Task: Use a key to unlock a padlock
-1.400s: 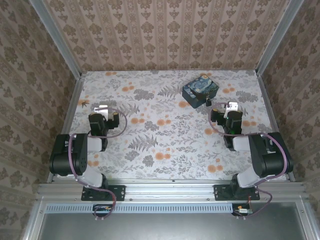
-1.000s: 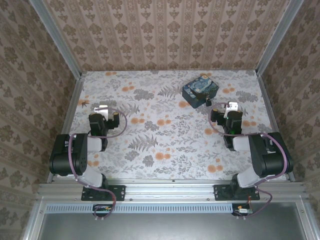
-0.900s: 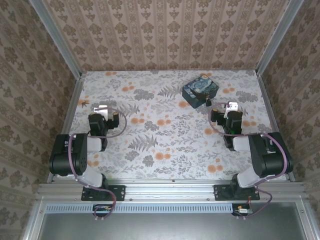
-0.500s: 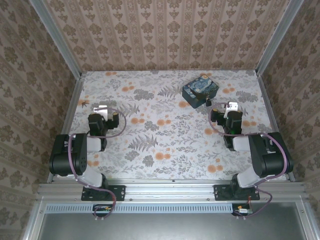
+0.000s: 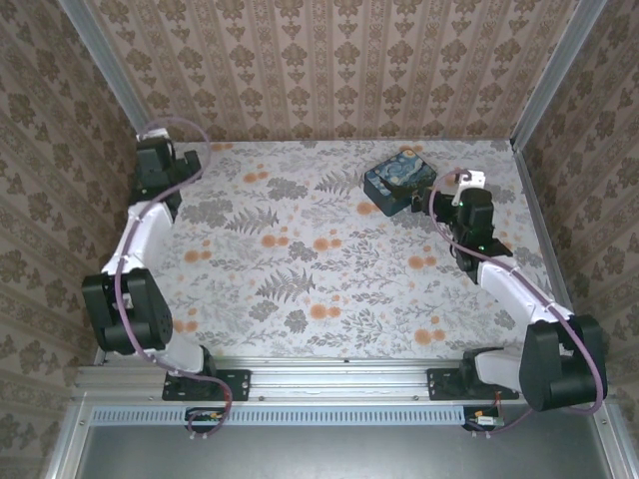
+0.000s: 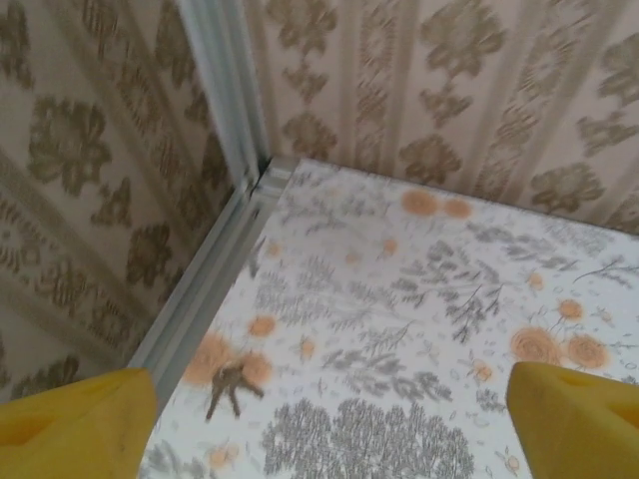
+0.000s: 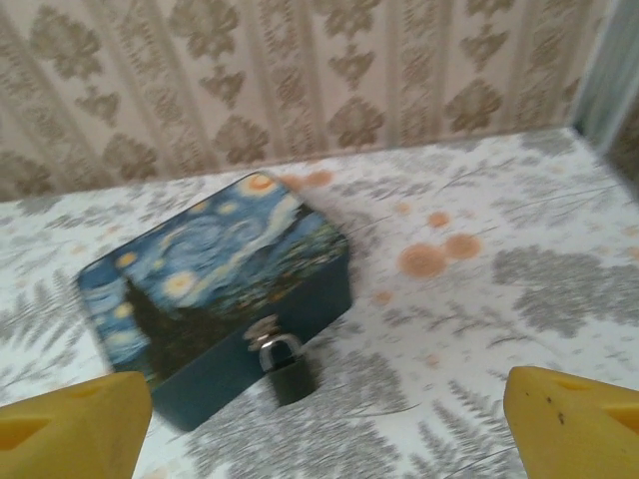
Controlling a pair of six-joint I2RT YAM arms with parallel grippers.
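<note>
The key (image 6: pixel 232 381) is a small dark bunch lying on the floral table beside the left rail, a little ahead of my left gripper (image 6: pixel 324 439). That gripper is open, its yellow fingertips (image 6: pixel 70 424) far apart with nothing between them. In the top view the left gripper (image 5: pixel 158 165) is up in the far left corner. The small dark padlock (image 7: pixel 285 364), with a silver shackle, hangs shut on the hasp of the dark blue painted box (image 7: pixel 215 289). My right gripper (image 7: pixel 321 439) is open just short of it. From above, the right gripper (image 5: pixel 464 195) is right of the box (image 5: pixel 399 180).
Patterned walls close in the table on three sides. An aluminium rail (image 6: pixel 205 289) runs along the left edge beside the key, meeting a vertical post (image 6: pixel 225 90) in the corner. The floral table (image 5: pixel 319 259) lies open between the two arms.
Both arms have stretched out from their folded rest poses. The left gripper swung up to the far left corner, and the right gripper reached forward to the box. The box and padlock stayed put.
</note>
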